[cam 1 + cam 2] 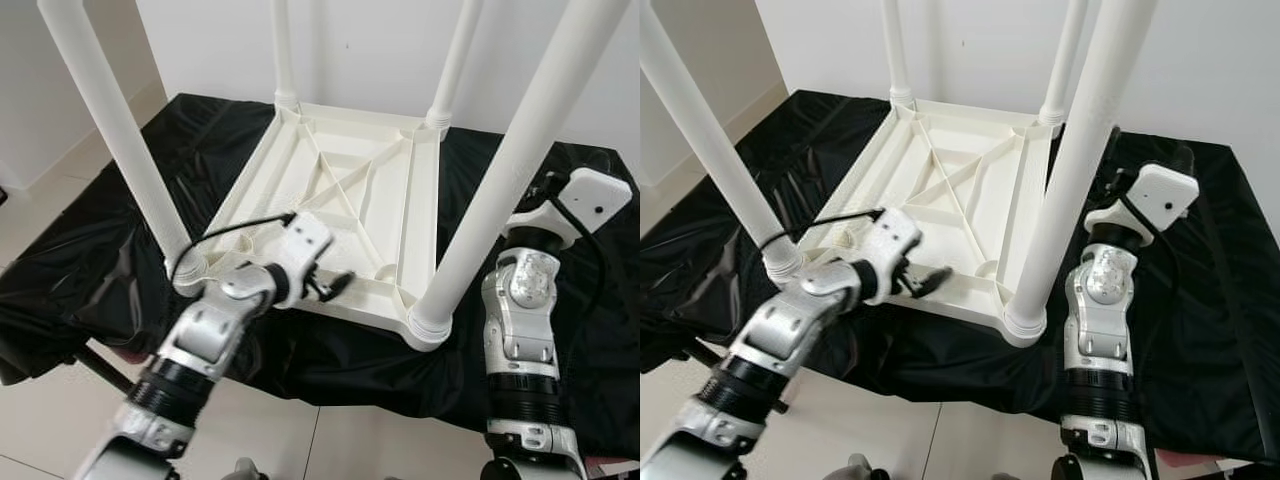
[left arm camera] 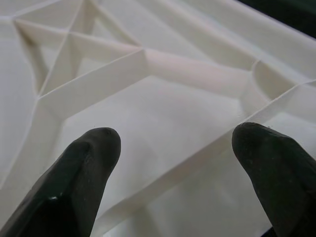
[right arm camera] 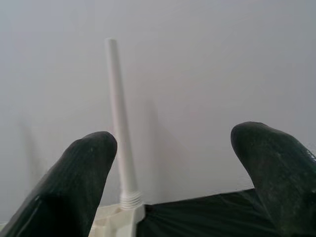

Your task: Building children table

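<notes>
Left eye view: upturned white plastic table, seemingly light and stiff, best held by its ribbed rim, under the left gripper, spread wide and empty.

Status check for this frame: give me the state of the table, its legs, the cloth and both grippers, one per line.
Table: upside down on the cloth, ribbed underside up.
Legs: four fitted upright in the corner sockets.
Black cloth: spread out, wrinkled.
Left gripper: jaws open, just above the table's underside near its front edge.
Right gripper: jaws open, empty, raised beside the near right leg.
</notes>
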You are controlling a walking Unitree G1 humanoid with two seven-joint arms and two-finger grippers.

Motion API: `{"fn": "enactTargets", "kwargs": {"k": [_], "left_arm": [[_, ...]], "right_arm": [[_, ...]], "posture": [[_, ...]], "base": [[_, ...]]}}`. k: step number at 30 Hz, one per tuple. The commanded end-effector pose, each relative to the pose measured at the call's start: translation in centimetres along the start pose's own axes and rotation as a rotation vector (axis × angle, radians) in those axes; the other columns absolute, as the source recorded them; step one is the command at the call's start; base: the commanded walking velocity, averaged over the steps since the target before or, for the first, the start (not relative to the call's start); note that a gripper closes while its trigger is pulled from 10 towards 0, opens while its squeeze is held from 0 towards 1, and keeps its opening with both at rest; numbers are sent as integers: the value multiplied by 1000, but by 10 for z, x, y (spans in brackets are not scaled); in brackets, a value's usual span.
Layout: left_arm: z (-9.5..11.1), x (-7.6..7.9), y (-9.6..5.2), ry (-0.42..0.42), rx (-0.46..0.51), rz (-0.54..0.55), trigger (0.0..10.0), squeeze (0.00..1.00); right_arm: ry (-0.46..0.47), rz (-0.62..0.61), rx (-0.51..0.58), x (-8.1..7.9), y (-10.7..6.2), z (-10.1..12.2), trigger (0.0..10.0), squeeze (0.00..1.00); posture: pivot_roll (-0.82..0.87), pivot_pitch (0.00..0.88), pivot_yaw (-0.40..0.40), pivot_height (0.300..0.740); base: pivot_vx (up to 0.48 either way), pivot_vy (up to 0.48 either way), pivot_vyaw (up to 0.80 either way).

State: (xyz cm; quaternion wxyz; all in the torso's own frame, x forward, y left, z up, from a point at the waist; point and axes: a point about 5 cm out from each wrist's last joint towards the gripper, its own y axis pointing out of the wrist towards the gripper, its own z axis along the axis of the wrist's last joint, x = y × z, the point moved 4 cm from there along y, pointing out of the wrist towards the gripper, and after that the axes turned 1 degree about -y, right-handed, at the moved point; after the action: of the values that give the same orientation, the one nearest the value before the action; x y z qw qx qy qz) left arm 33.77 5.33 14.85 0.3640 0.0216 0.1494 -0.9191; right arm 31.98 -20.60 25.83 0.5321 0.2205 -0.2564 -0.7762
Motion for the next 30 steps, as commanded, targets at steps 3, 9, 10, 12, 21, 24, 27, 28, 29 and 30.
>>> {"fn": "enactTargets", "kwargs": {"k": [3, 9, 10, 12, 21, 24, 27, 28, 29, 30], "left_arm": [[-9, -10, -5, 4, -21, 6, 10000, 0], [-20, -31, -8, 19, -51, 57, 10000, 0], [-20, -31, -8, 19, -51, 57, 10000, 0], [-19, -36, -8, 28, -52, 56, 10000, 0], [-17, -36, 0, 58, -39, 34, 10000, 0], [-17, -35, 3, 66, -32, 24, 10000, 0], [-18, -34, 4, 70, -30, 18, 10000, 0], [-18, -34, 5, 72, -29, 17, 10000, 0], [-18, -34, 5, 73, -29, 16, 10000, 0], [-19, -35, 5, 74, -28, 16, 10000, 0]], "right_arm": [[-8, 50, -13, -2, -13, -1, 10000, 0], [-1, 52, -60, 18, -22, -3, 10000, 0], [-1, 52, -60, 18, -22, -3, 10000, 0], [19, 49, -105, 32, -29, -6, 10000, 0], [127, 166, -189, 36, -48, -10, 10000, 0], [290, 330, -309, 32, -70, -18, 10000, 0], [292, 476, -347, 28, -84, -18, 10000, 0], [284, 513, -356, 28, -88, -17, 10000, 0], [278, 576, -369, 26, -98, -16, 10000, 0], [279, 682, -403, 24, -117, -14, 10000, 0]], "posture": [[-49, 0, 75, 740], [-95, 2, 105, 740], [-95, 2, 105, 740], [-123, 10, 119, 740], [-171, 26, 135, 740], [-186, 37, 135, 740], [-189, 41, 133, 740], [-189, 41, 133, 740], [-193, 42, 129, 740], [-192, 41, 126, 740]], "base": [[0, 0, 0], [0, 0, 0], [0, 0, 0], [0, 0, 0], [0, 0, 0], [0, 0, 0], [0, 0, 0], [0, 0, 0], [0, 0, 0], [0, 0, 0]]}}
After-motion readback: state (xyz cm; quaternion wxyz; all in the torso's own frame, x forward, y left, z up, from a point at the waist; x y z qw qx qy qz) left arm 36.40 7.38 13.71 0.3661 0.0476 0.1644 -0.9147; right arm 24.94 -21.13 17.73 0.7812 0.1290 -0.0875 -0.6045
